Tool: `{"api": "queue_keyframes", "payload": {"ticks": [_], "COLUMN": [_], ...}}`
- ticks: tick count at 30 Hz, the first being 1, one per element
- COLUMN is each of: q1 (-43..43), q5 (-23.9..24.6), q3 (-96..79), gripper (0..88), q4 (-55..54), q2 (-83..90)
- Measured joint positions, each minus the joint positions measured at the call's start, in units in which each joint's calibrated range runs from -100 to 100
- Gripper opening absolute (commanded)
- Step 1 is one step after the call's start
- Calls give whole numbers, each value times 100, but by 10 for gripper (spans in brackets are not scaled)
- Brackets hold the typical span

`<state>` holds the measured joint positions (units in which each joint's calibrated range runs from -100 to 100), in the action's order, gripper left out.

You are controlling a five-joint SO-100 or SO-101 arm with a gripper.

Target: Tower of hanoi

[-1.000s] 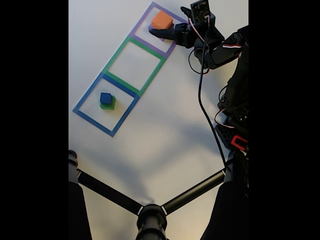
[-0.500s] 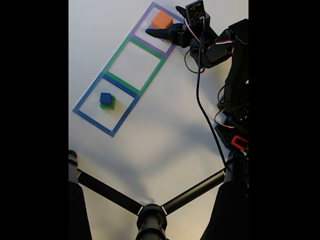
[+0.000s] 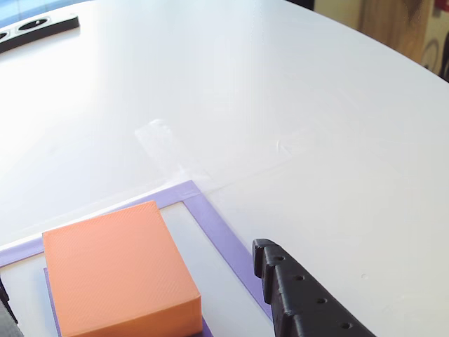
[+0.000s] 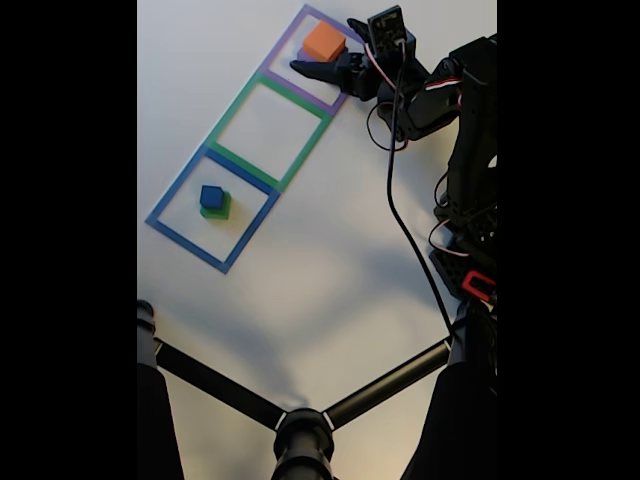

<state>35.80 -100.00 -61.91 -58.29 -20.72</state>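
Note:
An orange block lies on a purple block inside the purple tape square at the top of the fixed view. My gripper is open, one finger on each side of the orange block. In the other view the orange block is at lower left, and a black finger is to its right, apart from it. A small blue block sits on a green block inside the blue tape square. Nothing stands in the green tape square between them.
Black tripod legs cross the bottom of the fixed view. The arm and its cable run down the right side. In the other view a black object lies at the far left, and clear tape sticks to the white table.
The gripper has hardly moved, staying at the orange block in the purple square. The blocks have not moved.

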Motion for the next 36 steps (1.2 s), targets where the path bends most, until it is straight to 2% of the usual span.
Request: {"api": "queue_keyframes", "payload": {"ticks": [14, 27, 36], "q1": [-150, -250, -250], "q5": [0, 0, 0], "q3": [0, 0, 0], "gripper": [352, 260, 229], "q4": [-40, -191, -215], "q2": [0, -67, -67]}}
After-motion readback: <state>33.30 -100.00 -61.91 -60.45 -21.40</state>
